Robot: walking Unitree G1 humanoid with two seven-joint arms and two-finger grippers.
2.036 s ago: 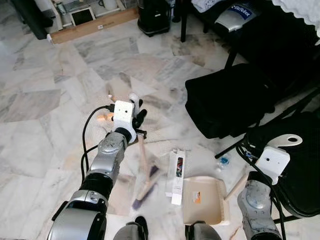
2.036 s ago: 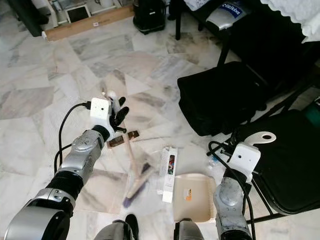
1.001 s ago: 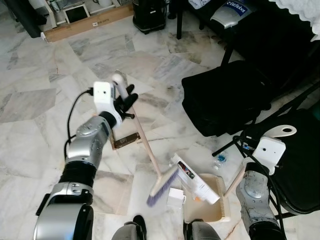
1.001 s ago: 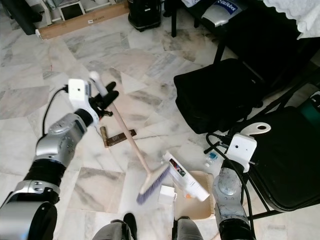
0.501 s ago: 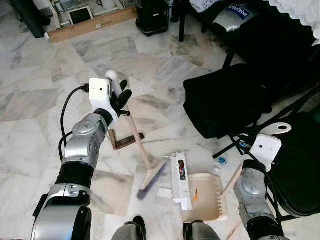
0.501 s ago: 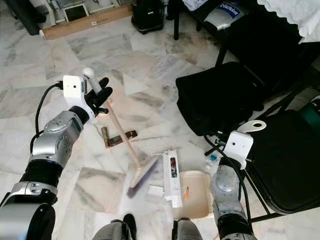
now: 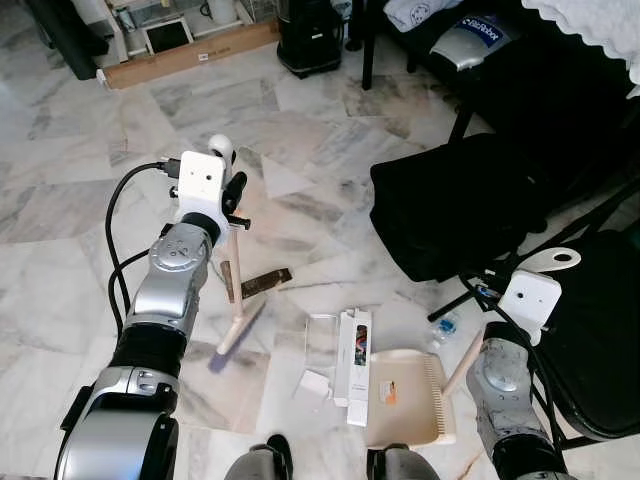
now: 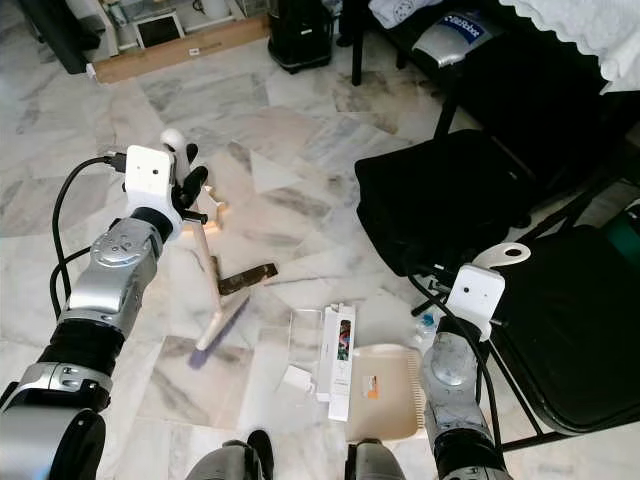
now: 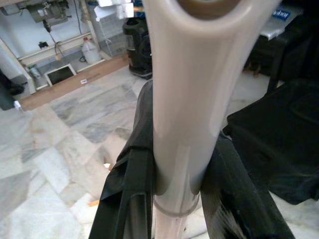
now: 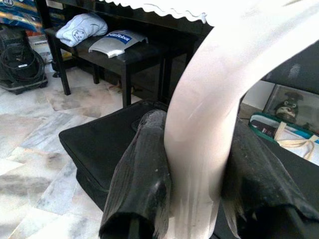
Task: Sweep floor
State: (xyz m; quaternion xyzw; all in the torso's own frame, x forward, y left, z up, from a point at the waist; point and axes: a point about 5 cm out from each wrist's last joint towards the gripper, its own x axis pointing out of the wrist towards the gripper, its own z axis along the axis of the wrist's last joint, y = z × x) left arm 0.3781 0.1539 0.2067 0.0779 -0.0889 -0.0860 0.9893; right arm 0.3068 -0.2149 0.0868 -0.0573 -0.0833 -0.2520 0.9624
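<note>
Below the left gripper (image 7: pixel 232 192), the broom (image 8: pixel 211 278) ran down w/ its handle slanting to the marble floor (image 7: pixel 90 230); its head, purple bristles, was plain to see. Left gripper's black fingers (image 9: pixel 130 189) were pressed vs. both sides of the pale handle, pinching it just under the rounded top; in the left wrist view the handle's lower part was cut off by the frame. Right gripper (image 10: pixel 192 199) was pinched on the dustpan handle (image 10: pixel 209 114), which blocked much of the right wrist view; from the head views that gripper itself was hidden under the white wrist camera housing (image 7: pixel 530 300), w/ a short bit of handle showing towards the pan & its holed end beyond the gripper. Dustpan (image 7: pixel 410 400), cream, lay flat on the floor just left of the right gripper; inside it a small orange mark, too small to tell what. Long white box (image 7: pixel 353 365) lay alongside the pan's left rim, on the floor. Beside it, a clear flat piece (image 7: pixel 320 338) & a small white scrap (image 8: pixel 295 378). Brown strip (image 7: pixel 263 282) lay on the floor right of the broom handle. Black bag (image 7: pixel 460 205) sat beyond the right gripper, partly cut by chair legs.
</note>
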